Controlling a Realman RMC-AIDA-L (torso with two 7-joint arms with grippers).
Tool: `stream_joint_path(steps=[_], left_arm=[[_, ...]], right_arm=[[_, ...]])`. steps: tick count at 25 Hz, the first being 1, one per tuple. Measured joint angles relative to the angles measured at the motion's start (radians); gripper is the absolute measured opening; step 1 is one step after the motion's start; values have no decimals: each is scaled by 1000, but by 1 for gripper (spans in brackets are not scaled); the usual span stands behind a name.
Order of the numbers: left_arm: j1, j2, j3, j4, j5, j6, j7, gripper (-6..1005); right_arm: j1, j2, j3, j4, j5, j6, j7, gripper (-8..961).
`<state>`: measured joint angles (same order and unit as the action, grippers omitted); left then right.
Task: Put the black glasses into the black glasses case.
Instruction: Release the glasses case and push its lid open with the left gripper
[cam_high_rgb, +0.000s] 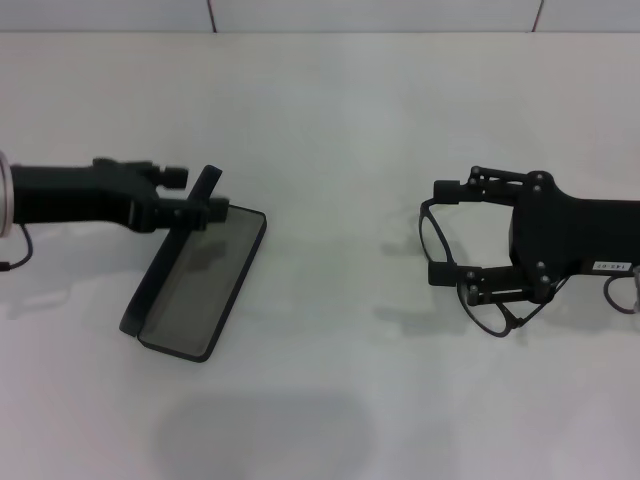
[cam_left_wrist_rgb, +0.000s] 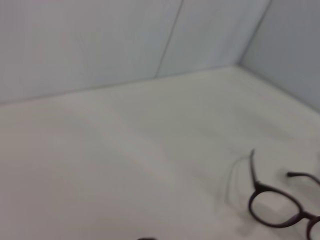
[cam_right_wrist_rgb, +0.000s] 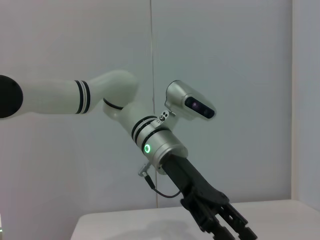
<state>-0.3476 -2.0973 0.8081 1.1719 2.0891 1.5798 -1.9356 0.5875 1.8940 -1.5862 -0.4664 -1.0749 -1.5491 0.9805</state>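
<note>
The black glasses case (cam_high_rgb: 200, 290) lies open on the left of the white table. Its lid (cam_high_rgb: 165, 265) stands up along the left side. My left gripper (cam_high_rgb: 203, 192) reaches in from the left, its fingers open around the far end of that lid. The black glasses (cam_high_rgb: 436, 232) lie on the right, partly hidden under my right gripper (cam_high_rgb: 438, 230). That gripper is open, with one finger on either side of a lens. The left wrist view shows the black glasses (cam_left_wrist_rgb: 274, 205) farther off. In the right wrist view the left arm (cam_right_wrist_rgb: 160, 150) shows, but not the case.
The white table (cam_high_rgb: 330, 120) stretches between the case and the glasses, with a wide gap separating them. A pale wall (cam_high_rgb: 380, 12) runs along the table's far edge. No other objects are in view.
</note>
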Motion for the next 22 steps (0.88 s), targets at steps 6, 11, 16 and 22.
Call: stream_joint_path(steps=[6,11,16,22], left_arm=[[43,2,92,23,44,-109,-67,871],[70,3,116,30,48,-144,-67,871],[69,4,147,26,91,-147,-92,870],[41,5,156,13,117,-163,-170,663]], right_arm=[[-12,2,0,-1,-7,-3,-2,827],[-15,4,0,-4,-7,-4,-2,826],[-15,4,0,-9,-8,-5,2,826],[-15,6,0,-12,-13,-6,3,826]])
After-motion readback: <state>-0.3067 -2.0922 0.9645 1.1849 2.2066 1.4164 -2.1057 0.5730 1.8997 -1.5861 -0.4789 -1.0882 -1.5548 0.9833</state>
